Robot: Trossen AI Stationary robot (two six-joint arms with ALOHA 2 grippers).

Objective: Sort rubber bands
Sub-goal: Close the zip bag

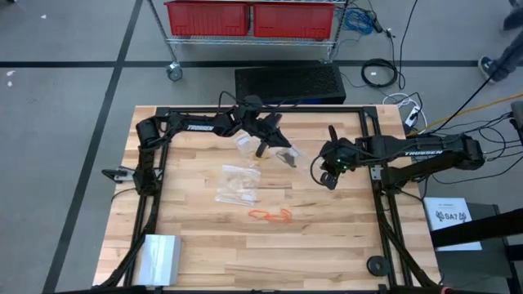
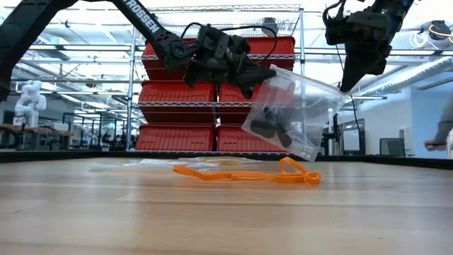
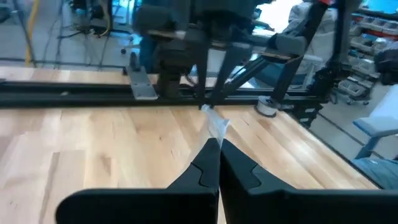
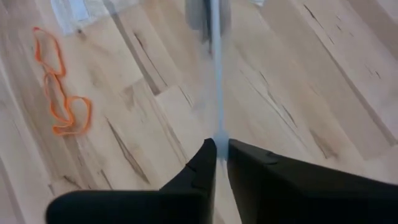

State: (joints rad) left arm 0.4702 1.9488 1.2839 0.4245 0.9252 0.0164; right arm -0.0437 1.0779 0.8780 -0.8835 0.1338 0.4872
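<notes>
the left hand is pinched shut on the top edge of a clear bag, which hangs above the bench with black rubber bands inside. the right hand is closed on the same bag's opposite edge, its fingers nearly together. orange rubber bands lie loose on the bench, near more clear bags lying flat.

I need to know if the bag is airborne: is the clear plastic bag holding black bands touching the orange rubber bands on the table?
Apart. The low view shows the clear plastic bag hanging from the left gripper, a gap below it, above the orange rubber bands.
</notes>
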